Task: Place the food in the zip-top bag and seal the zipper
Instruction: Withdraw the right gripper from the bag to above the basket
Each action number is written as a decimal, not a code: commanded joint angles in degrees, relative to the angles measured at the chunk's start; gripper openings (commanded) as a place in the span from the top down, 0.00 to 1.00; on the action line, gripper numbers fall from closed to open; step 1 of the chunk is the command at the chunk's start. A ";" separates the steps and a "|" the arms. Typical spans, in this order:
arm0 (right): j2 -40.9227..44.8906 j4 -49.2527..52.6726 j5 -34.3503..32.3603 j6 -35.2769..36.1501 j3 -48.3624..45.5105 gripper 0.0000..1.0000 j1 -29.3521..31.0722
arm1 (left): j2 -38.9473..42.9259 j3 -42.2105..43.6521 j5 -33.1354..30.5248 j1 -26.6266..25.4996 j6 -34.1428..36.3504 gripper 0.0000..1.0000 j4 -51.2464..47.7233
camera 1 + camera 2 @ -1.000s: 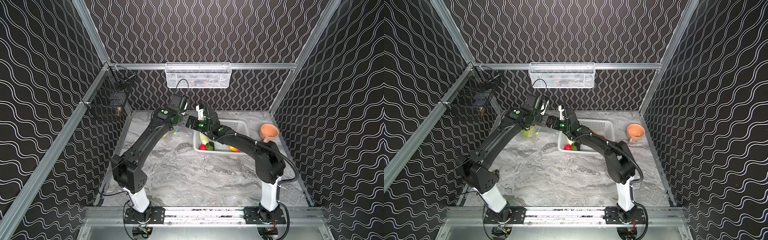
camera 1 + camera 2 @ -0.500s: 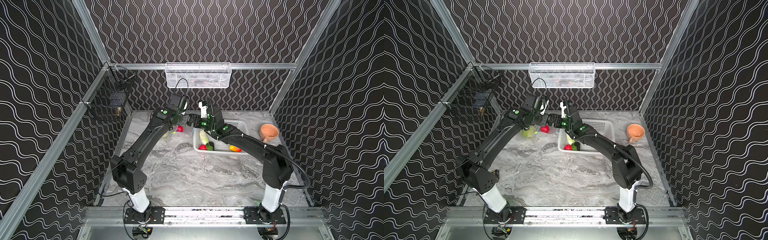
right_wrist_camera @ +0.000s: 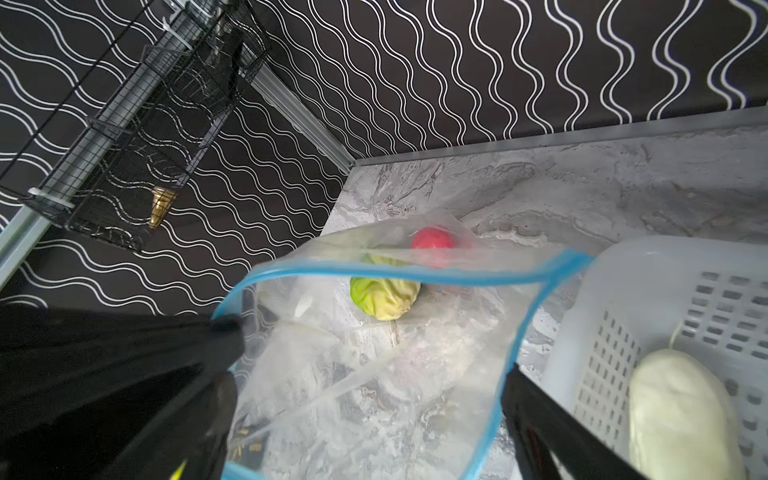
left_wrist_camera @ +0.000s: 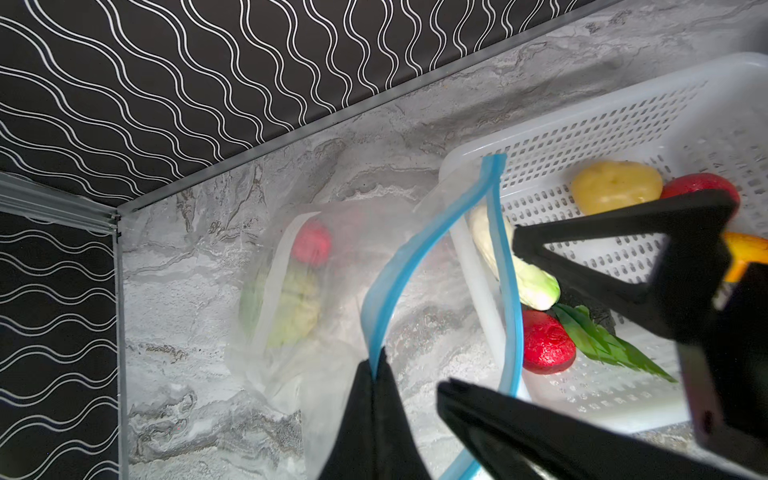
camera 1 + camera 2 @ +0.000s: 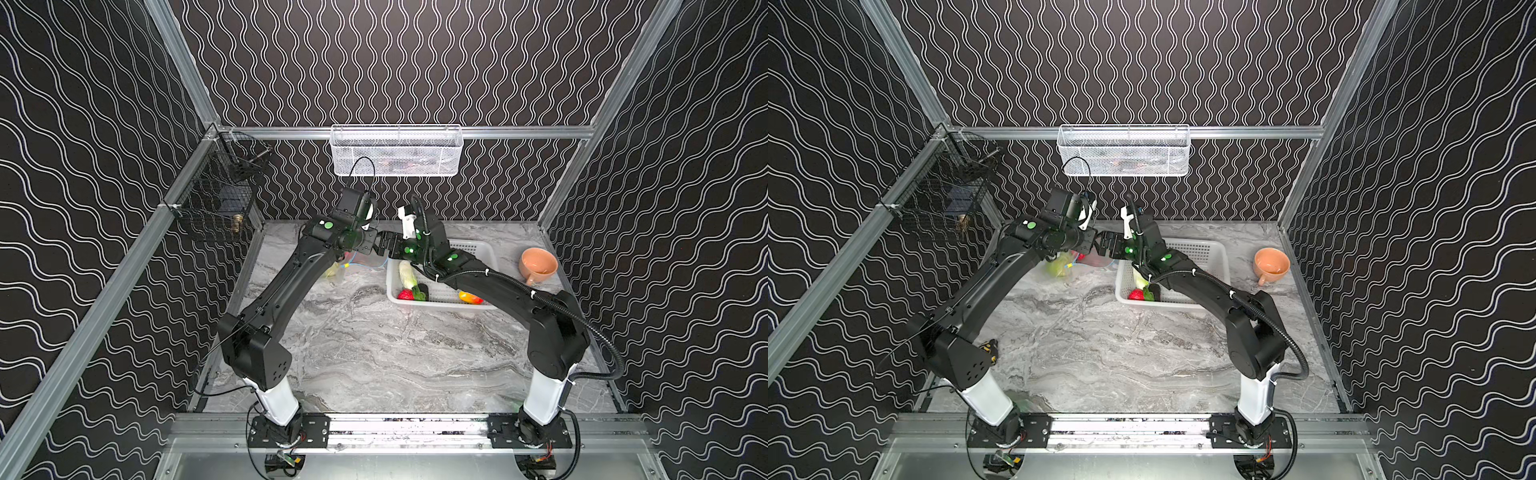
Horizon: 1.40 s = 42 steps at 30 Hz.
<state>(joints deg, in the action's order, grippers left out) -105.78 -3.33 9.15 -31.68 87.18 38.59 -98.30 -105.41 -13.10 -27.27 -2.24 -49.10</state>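
Both arms reach from the near rail to the back of the marble table (image 5: 374, 353), elbows bent. Their wrists meet nose to nose between the zip-top bag (image 3: 374, 365) and the white basket (image 5: 482, 248). The left arm slants up and inward. Its left gripper (image 4: 375, 368) is pinched tight on the zipper (image 4: 419, 245), lifting 1 lip of the blue strip so the mouth gapes.

The right forearm lies across the basket, and the right gripper (image 3: 368, 386) points leftward at that mouth, with its 2 fingers spread wide and holding nothing. The other lip of the strip runs between them, though I cannot tell whether it touches either finger.

The bag slumps on the table just beside the basket, with the green cabbage (image 3: 384, 297) and 1 strawberry (image 3: 434, 241) inside it. In the basket lie the radish (image 4: 515, 266), a 2nd strawberry (image 4: 546, 343), the lemon (image 4: 615, 187) and the mango (image 5: 469, 297).
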 commanded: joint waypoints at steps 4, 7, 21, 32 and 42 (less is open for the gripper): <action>2.62 3.46 -1.65 2.16 -1.13 0.01 -0.70 | -0.65 -1.03 1.99 0.28 -1.10 1.00 0.41; 3.62 7.32 -3.18 3.17 -0.78 0.01 -1.14 | -0.98 -1.12 2.86 0.28 -1.06 1.00 0.35; 6.55 23.23 -15.55 5.69 1.02 0.01 -3.78 | 1.99 2.85 3.94 0.59 1.35 1.00 2.60; 3.65 40.91 -30.49 2.12 7.69 0.01 -3.96 | 0.72 0.75 4.28 1.00 -1.07 1.00 1.46; -0.28 51.14 -33.04 1.78 10.47 0.01 -9.33 | 0.41 0.55 4.52 1.03 -0.89 1.00 1.37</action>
<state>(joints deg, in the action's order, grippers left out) -105.27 42.59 -22.20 -29.15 96.60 30.11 -97.95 -104.75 -8.82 -26.28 -2.85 -48.31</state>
